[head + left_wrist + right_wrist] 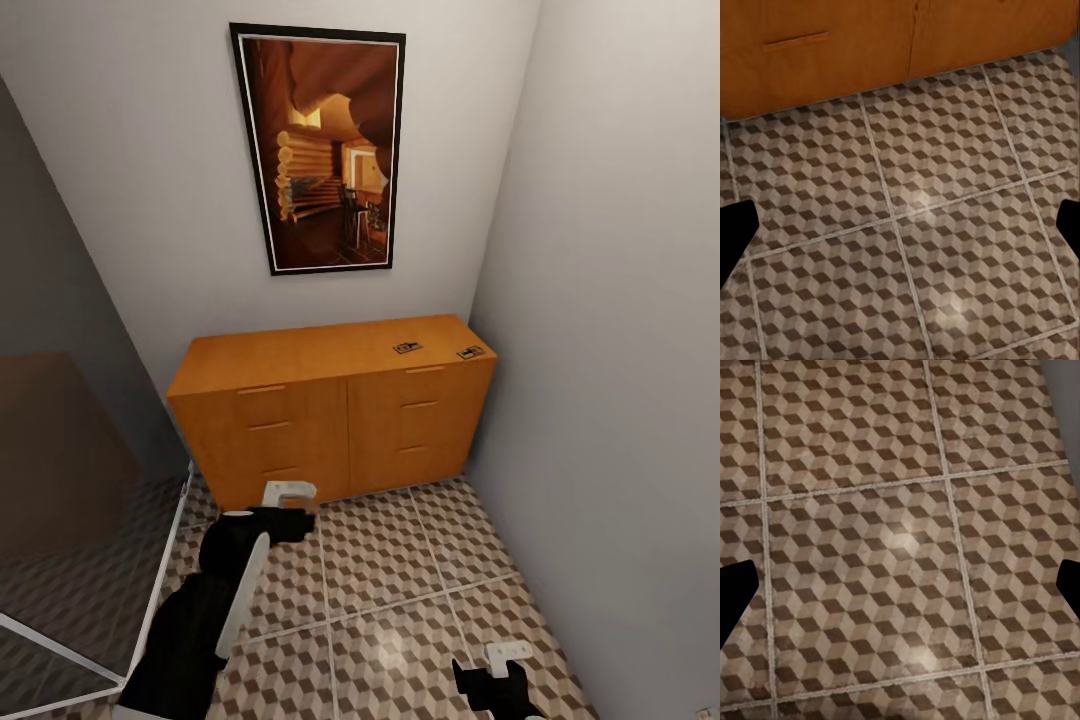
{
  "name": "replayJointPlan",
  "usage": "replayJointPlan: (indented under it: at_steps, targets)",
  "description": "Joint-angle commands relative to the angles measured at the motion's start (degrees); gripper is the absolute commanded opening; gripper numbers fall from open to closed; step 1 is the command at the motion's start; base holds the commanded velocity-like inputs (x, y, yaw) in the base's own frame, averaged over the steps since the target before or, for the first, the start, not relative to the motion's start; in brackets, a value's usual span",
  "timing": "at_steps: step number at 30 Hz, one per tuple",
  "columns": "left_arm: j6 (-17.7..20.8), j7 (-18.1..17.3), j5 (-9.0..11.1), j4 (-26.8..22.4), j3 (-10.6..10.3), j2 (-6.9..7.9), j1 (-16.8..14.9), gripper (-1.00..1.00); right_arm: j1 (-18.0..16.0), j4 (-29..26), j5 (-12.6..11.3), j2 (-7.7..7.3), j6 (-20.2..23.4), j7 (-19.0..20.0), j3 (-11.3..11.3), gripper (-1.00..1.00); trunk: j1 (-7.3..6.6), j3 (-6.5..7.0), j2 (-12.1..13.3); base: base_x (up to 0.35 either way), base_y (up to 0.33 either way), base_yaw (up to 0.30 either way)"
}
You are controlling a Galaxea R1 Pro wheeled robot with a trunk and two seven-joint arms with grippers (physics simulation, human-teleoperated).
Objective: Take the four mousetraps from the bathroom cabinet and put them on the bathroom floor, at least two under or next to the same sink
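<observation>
The orange-brown cabinet (300,420) stands against the back wall with its drawers closed. Two mousetraps lie on its top near the right end, one (407,348) a little left of the other (470,352). The cube-patterned bathroom floor (400,600) lies in front of it. My left gripper (290,505) hangs low just before the cabinet's left column, open and empty above the tiles (900,225). The cabinet's lowest drawer (870,45) shows in the left wrist view. My right gripper (505,665) is open over bare tiles (900,592), well short of the cabinet.
A dark glass shower panel (70,500) with a white base rail borders the floor on the left. A grey wall (620,400) closes the right side, meeting the cabinet's end. A framed picture (322,150) hangs above the cabinet.
</observation>
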Motion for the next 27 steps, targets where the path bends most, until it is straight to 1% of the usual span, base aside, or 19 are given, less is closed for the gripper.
replayJointPlan:
  at_steps: [1,5,6,9,16,17,24,27]
  targets:
    - [0.4,0.44,0.39,0.55,-0.04,-0.02,-1.54,1.0,-0.05,0.06,-0.59,0.01,-0.19,0.07,0.49,1.0,0.02,-0.12,-0.11,0.0,0.0,0.0]
    - [0.79,0.48,0.38,4.35,-0.03,-0.1,-7.71,1.0,-0.05,0.06,-0.59,0.04,-0.19,0.07,0.49,1.0,0.02,-0.12,-0.11,0.0,0.0,0.0]
    - [0.9,0.49,0.37,7.01,-0.03,-0.13,-11.36,1.0,-0.05,0.06,-0.59,0.05,-0.2,0.07,0.51,1.0,0.02,-0.12,-0.11,0.0,0.0,0.0]
    - [0.99,0.5,0.41,11.99,0.01,-0.15,-17.13,1.0,-0.05,0.06,-0.59,0.05,-0.2,0.07,0.5,1.0,0.02,-0.12,-0.11,0.0,0.0,0.0]
    - [1.07,0.47,0.45,25.25,0.04,-0.21,-30.98,1.0,-0.05,0.06,-0.58,0.06,-0.15,0.07,0.49,1.0,0.02,-0.12,-0.11,0.0,0.0,0.0]
    - [1.08,0.45,0.47,28.27,0.04,-0.25,-34.68,1.0,-0.05,0.06,-0.58,0.06,-0.15,0.07,0.49,1.0,0.02,-0.12,-0.11,0.0,0.0,0.0]
    - [1.01,0.51,0.6,35.46,0.05,-0.4,-47.06,1.0,-0.05,0.06,-0.59,0.06,-0.14,0.07,0.51,1.0,0.02,-0.12,-0.11,0.0,0.0,0.0]
    - [0.96,0.55,0.66,39.42,0.05,-0.42,-52.2,1.0,-0.05,0.06,-0.59,0.06,-0.14,0.07,0.52,1.0,0.02,-0.12,-0.11,0.0,0.0,0.0]
